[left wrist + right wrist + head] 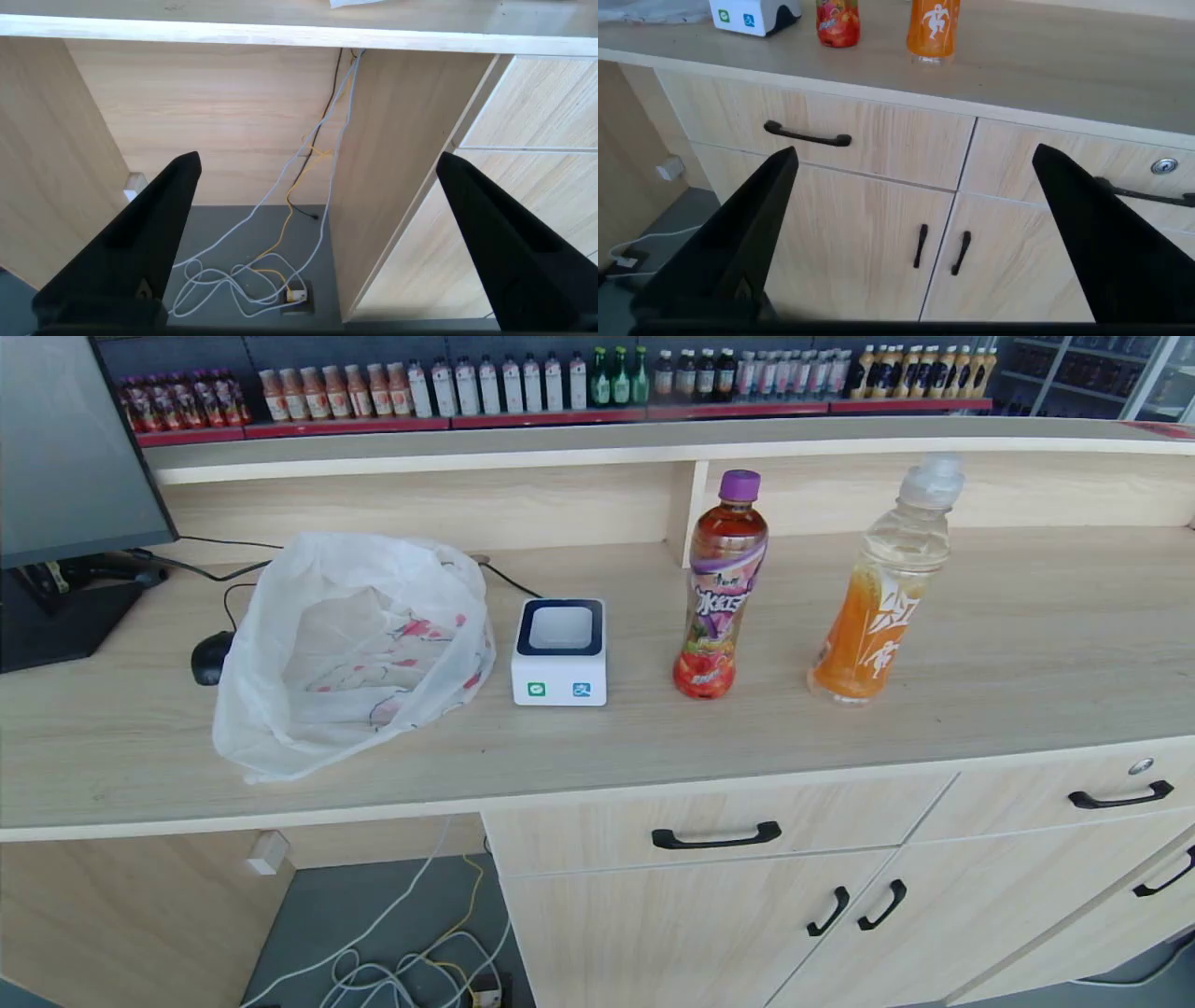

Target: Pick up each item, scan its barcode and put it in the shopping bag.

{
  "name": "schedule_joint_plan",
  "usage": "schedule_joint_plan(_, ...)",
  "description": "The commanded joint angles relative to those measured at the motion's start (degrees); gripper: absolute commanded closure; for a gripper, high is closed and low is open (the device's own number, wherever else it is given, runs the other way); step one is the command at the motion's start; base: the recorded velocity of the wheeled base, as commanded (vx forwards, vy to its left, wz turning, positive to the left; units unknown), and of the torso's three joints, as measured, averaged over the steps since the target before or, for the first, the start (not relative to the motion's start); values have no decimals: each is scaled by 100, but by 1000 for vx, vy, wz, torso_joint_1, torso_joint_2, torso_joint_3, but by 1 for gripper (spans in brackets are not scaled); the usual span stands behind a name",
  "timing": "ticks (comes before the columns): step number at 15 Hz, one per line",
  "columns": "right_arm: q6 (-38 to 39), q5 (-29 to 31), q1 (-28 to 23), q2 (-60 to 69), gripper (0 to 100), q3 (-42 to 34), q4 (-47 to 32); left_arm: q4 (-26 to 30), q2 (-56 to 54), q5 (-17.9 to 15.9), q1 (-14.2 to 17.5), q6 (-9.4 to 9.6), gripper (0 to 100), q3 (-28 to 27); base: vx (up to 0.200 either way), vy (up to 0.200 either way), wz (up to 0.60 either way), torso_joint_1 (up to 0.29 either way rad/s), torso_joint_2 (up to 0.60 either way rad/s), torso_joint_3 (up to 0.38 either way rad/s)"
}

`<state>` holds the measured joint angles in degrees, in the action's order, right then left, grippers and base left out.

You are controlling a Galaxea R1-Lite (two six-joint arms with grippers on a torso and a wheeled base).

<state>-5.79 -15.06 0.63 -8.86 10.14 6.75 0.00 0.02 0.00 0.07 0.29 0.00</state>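
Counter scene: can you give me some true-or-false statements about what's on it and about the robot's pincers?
1. The purple-capped bottle stands upright between the scanner and the orange bottle. True.
2. The shopping bag holds both bottles. False: both stand on the counter.
3. The left pincer and right pincer are open. True.
4. The scanner sits inside the bag. False: it stands beside it.
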Motion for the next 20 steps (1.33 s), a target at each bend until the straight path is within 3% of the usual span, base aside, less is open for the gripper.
schedule_joint_plan(1,-186,-59,218,-924,0,339,300,0,-2,0,1,-3,0,0,0,0,0,0,0,0)
schedule_joint_plan(5,-801,-59,877,-2454,0,858,1460,0,-2,0,1,-3,0,0,0,0,0,0,0,0)
schedule_joint_plan(12,-1346,-59,1167,-4071,0,2246,1496,0,-2,0,1,6,0,0,0,0,0,0,0,0)
schedule_joint_plan(15,-1636,38,1677,-4835,0,2739,1909,0,-2,0,1,-3,0,0,0,0,0,0,0,0)
schedule_joint_plan(16,-1645,205,1817,-5073,0,2879,2111,0,-2,0,1,6,0,0,0,0,0,0,0,0)
schedule_joint_plan(18,-1557,1101,2591,-5653,0,3213,2524,0,-2,0,1,-3,0,0,0,0,0,0,0,0)
schedule_joint_plan(20,-1196,1919,2899,-6242,0,3512,2849,0,-2,9,1,6,0,0,0,0,0,0,0,0)
